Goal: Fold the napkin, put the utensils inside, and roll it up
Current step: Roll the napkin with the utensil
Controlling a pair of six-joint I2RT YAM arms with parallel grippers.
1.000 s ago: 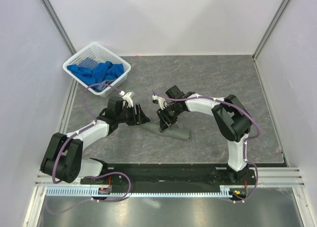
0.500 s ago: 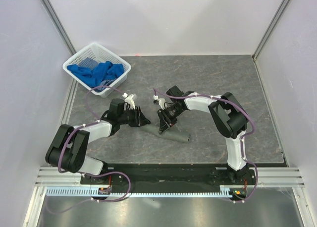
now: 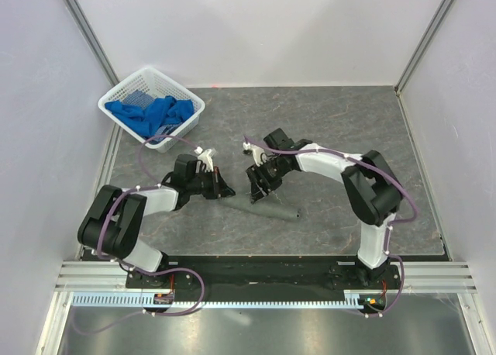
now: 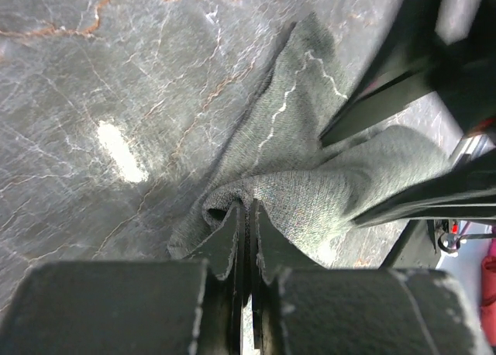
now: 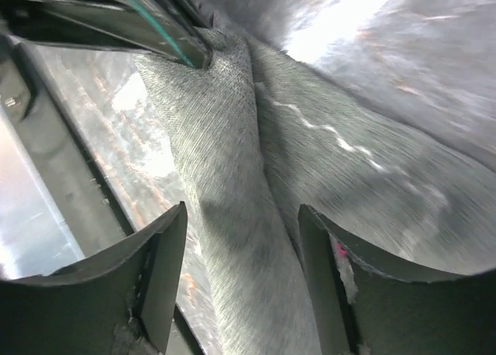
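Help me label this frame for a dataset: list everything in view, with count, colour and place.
napkin: one, dark grey, rolled, mid-table
basket: one, white, far left corner of the table
cloths: several, blue, in the basket
fork: none visible
table: one, grey marbled
arms: two, white and black, based at the near edge, reaching to the napkin
left end effector: one, black, shut, tips at the napkin's end
right end effector: one, black, open, straddling the napkin
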